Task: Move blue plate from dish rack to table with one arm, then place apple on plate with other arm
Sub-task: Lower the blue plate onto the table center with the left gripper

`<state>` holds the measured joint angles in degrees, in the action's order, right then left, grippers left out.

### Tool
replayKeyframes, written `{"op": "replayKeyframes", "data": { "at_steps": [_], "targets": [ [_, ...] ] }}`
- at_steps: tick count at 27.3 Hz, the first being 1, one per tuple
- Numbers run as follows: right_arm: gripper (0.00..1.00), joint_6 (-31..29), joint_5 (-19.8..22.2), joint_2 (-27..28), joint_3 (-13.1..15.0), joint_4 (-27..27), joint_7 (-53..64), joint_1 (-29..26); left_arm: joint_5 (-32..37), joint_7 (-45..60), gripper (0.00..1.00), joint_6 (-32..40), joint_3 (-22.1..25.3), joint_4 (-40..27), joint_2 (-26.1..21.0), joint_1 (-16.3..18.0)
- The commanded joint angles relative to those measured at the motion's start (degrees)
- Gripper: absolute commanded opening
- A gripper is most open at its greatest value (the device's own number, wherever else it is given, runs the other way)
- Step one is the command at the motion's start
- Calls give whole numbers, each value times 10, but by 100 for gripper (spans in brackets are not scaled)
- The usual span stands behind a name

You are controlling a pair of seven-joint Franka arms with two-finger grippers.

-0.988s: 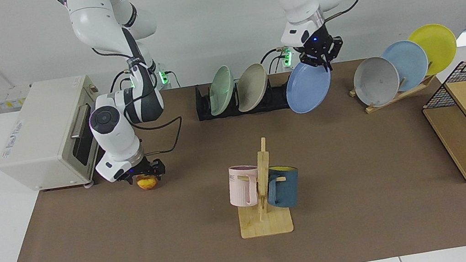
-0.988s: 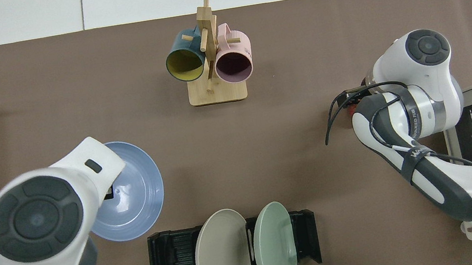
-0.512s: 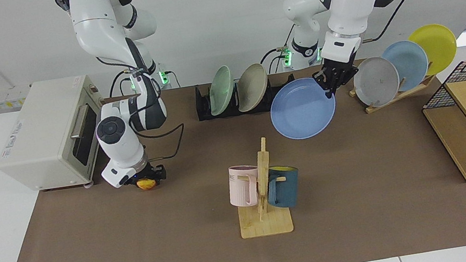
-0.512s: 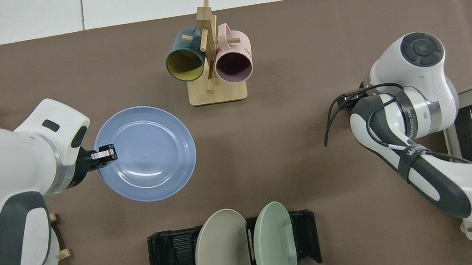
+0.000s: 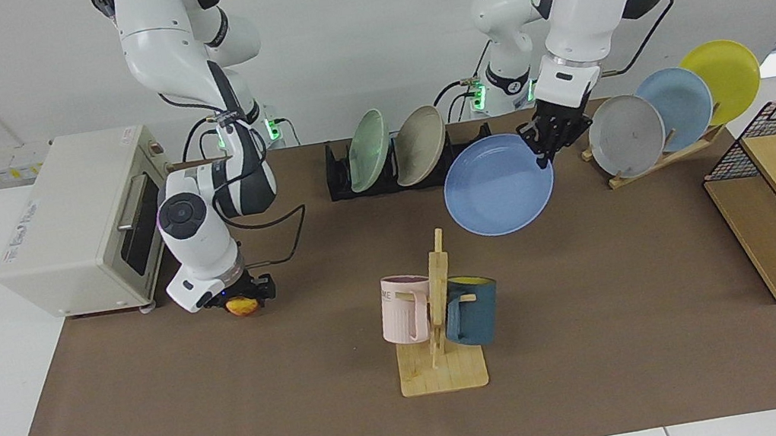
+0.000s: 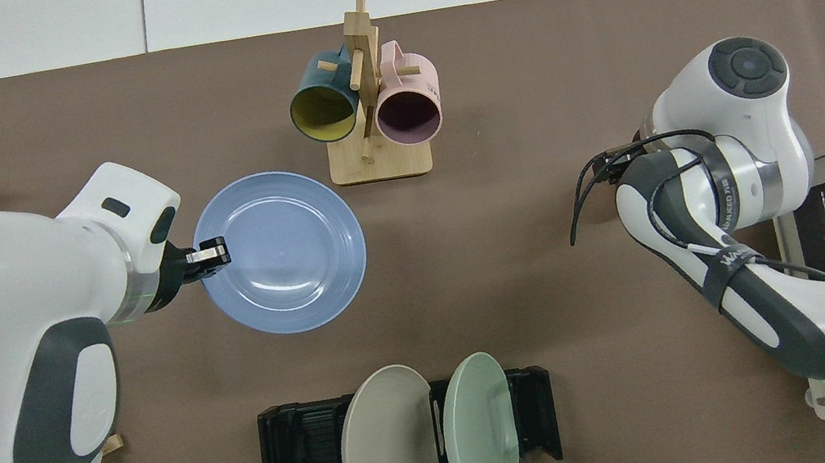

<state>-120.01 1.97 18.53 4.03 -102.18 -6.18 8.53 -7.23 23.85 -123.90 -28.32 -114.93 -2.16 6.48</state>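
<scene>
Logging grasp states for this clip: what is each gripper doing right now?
Left gripper: shut on the blue plate, gripping its rim.
Right gripper: shut on the apple, low by the mat.

Lighting: bright, even, diffuse, from overhead; no hard-edged shadows. Soft shadow under the blue plate [image 5: 498, 184] on the brown mat [image 5: 606, 339]; a faint one beside the mug stand [image 5: 438, 334].
Glare: pale arc-shaped highlights on the blue plate's inner face in the top view [image 6: 280, 252]; bright strip of daylight at the far edge behind the yellow plate [image 5: 721, 80].
Focus: both views sharp; the near arm housing [image 6: 1, 354] in the top view looms large and slightly soft.
</scene>
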Motion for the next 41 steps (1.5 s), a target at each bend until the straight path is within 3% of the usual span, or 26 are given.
{"op": "replayKeyframes", "data": {
  "at_steps": [1, 10, 38, 39, 41],
  "targets": [
    [0, 46, -1, -52, -4, -6, -2, -7, -6, 26, 0, -65, 5, -56, -17, -39],
    [0, 70, -1, -76, -5, -7, -2, -7, -6, 42, 0, -151, 6, -95, -43, -68],
    [0, 68, -2, -82, -5, -15, -3, -5, -3, 44, 0, -187, 10, -100, -59, -74],
    [0, 68, -2, -82, -5, -17, -3, -5, -3, 43, 10, -187, 10, -99, -59, -74],
    [0, 67, -2, -82, -5, -17, -4, -4, -2, 42, 42, -187, 10, -98, -63, -74]
  ]
}}
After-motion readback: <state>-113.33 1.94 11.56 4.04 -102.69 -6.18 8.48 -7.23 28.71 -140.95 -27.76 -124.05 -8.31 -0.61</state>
